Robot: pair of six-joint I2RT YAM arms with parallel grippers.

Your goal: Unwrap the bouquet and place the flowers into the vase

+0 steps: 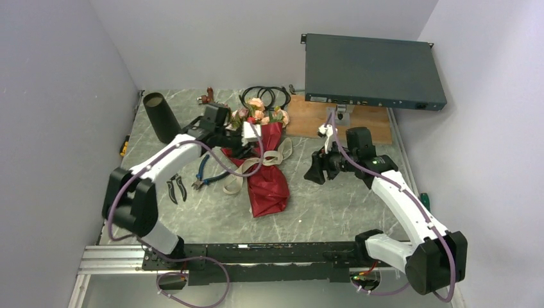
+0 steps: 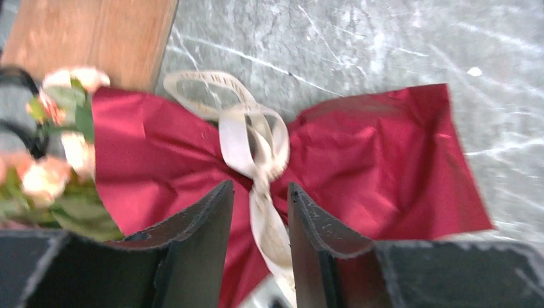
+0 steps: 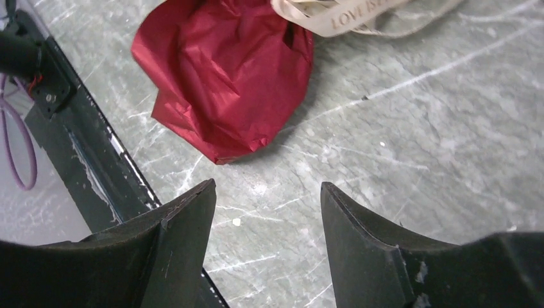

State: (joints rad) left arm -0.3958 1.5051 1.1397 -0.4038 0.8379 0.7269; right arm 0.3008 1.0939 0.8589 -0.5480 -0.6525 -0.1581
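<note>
So the bouquet (image 1: 268, 183) is lying flat on the surface (image 1: 333, 205), wrapped and tied. Its flowers (image 1: 260, 112) are pointing away from the arms and the red paper (image 2: 378, 154) is fanning out toward them. A beige ribbon (image 2: 247, 138) is cinching the paper at the bouquet's waist, with loops and a long tail spilling over the wrap.

The left gripper (image 2: 260, 186) is sitting right over that waist. Its fingers are standing a bit apart, one on each side of the ribbon tail. The tail is running down between them, but a strip of red paper is showing beside it, so they aren't pinching it.

The right gripper (image 3: 266, 185) is hovering over bare surface just right of the bouquet. Its fingers are spread wide with nothing between them. From its wrist camera the closed bottom end of the paper is lying ahead of the fingertips, not touching them.

The vase (image 1: 160, 117) is standing off to the left of the bouquet's flower end, apart from it, with the left arm reaching across between the two. A coiled black cable (image 1: 264, 95) is lying just beyond the flowers, a wooden board (image 1: 359, 122) is sitting to the bouquet's far right, and some cutters (image 1: 176, 189) are lying left of the paper.
</note>
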